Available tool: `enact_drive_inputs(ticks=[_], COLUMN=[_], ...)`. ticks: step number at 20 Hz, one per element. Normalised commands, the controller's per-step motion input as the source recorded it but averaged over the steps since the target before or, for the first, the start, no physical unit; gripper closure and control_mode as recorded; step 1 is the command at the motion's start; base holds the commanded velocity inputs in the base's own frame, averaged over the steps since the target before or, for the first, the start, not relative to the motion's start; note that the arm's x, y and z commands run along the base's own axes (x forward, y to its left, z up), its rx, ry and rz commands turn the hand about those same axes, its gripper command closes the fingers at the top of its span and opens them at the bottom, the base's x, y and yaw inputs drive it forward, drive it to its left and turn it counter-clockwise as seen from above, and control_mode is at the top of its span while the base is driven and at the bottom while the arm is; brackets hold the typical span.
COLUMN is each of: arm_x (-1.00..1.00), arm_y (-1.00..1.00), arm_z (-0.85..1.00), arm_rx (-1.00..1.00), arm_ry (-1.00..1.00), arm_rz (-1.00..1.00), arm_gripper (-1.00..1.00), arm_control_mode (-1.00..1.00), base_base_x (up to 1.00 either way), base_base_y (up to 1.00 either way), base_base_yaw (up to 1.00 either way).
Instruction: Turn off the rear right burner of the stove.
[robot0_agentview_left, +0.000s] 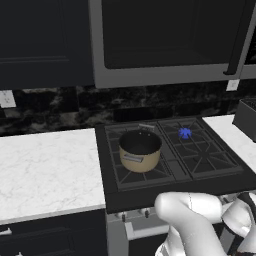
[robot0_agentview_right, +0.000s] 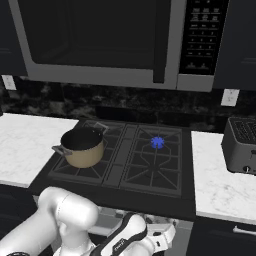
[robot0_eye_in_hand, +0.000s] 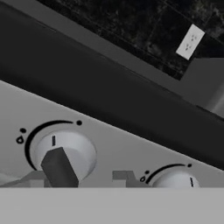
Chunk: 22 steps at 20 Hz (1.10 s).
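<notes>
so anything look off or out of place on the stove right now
One thing: the rear right burner shows a blue flame with nothing on it, while the pot sits on an unlit front left grate. Nothing looks spilled, tipped or damaged.

Dim flat rendered light, no glare; soft low-res blur; blue flame (robot0_agentview_left: 185, 133) most vivid colour.

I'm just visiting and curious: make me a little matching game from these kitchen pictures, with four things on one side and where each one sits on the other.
Things:
1. tan pot
2. blue flame
3. toaster
4. microwave

Places:
A. on the rear right burner of the stove
B. on the white counter right of the stove
C. on the stove's left side
D. above the stove

Pairs: 1-C, 2-A, 3-B, 4-D
</notes>
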Motion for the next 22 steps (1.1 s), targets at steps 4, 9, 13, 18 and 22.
enact_drive_inputs(ticks=[4,9,13,18,22], arm_x=[0.74,0.79,0.57,0.36,0.31], arm_y=[-0.14,-0.17,-0.23,-0.43,-0.64], arm_z=[0.83,0.84,0.88,0.87,0.70], arm_rx=[0.23,0.15,0.41,0.60,0.61], arm_ry=[-0.02,-0.10,-0.02,0.01,0.02], arm_rz=[-0.12,-0.09,-0.14,-0.23,-0.42], arm_gripper=[1.00,1.00,1.00,1.00,1.00], arm_control_mode=[-1.00,-1.00,-1.00,-1.00,-1.00], base_base_x=[0.00,0.00,0.00,0.00,0.00], base_base_y=[0.00,0.00,0.00,0.00,0.00], base_base_yaw=[0.00,0.00,0.00,0.00,0.00])
